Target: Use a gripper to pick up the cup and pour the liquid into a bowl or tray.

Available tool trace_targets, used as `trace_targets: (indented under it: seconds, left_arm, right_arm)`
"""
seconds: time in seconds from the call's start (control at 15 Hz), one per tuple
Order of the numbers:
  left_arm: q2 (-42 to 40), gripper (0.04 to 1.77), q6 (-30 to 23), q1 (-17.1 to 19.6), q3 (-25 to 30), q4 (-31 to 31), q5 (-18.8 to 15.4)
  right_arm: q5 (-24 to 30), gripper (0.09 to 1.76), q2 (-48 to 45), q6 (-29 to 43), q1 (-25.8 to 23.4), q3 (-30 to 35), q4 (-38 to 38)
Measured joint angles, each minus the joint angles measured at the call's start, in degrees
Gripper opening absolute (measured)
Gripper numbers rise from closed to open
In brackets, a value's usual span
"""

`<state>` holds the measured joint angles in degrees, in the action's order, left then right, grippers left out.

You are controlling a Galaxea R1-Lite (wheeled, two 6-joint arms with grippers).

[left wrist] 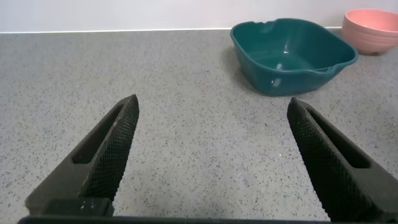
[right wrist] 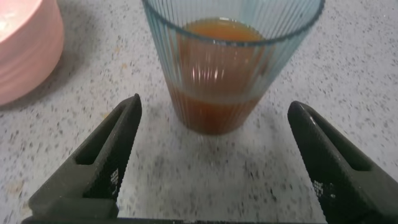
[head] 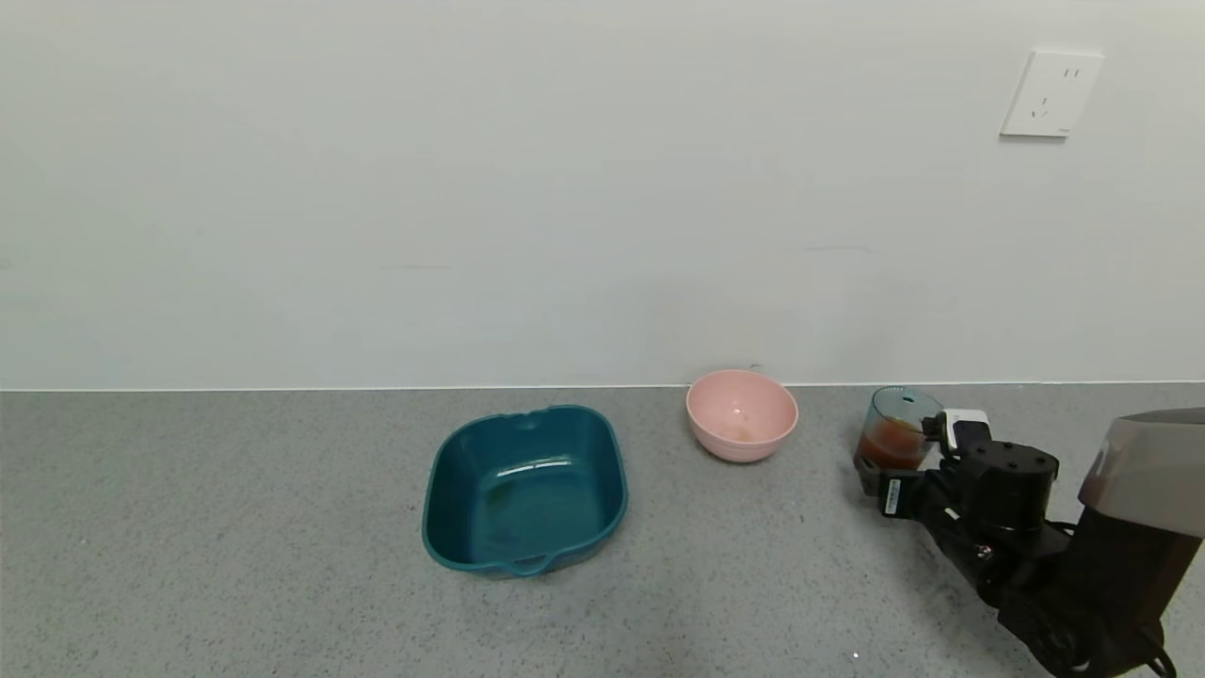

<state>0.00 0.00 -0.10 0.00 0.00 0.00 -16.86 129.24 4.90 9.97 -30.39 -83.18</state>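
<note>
The ribbed blue-grey cup (head: 896, 428) stands upright on the counter at the right, about half full of reddish-brown liquid (head: 891, 446). My right gripper (head: 908, 461) is open right in front of it; in the right wrist view the cup (right wrist: 231, 62) and its liquid (right wrist: 217, 93) stand just beyond the spread fingertips (right wrist: 124, 121), not between them. The pale pink bowl (head: 742, 414) sits left of the cup by the wall, and also shows in the right wrist view (right wrist: 25, 46). My left gripper (left wrist: 212, 107) is open over bare counter.
A dark teal squarish tray (head: 524, 488) with handles sits left of the bowl, also in the left wrist view (left wrist: 292, 53) beside the pink bowl (left wrist: 373, 28). The grey speckled counter (head: 235, 527) ends at a white wall with a socket (head: 1050, 94).
</note>
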Motion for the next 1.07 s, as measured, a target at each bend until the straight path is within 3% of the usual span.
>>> trace_targets:
  seconds: [1.07]
  left_arm:
    - [0.0,1.72,0.0,0.0,0.0,0.0,0.0]
  right_arm:
    - [-0.63,1.71,8.08,-0.09,-1.85,-11.8,-1.5]
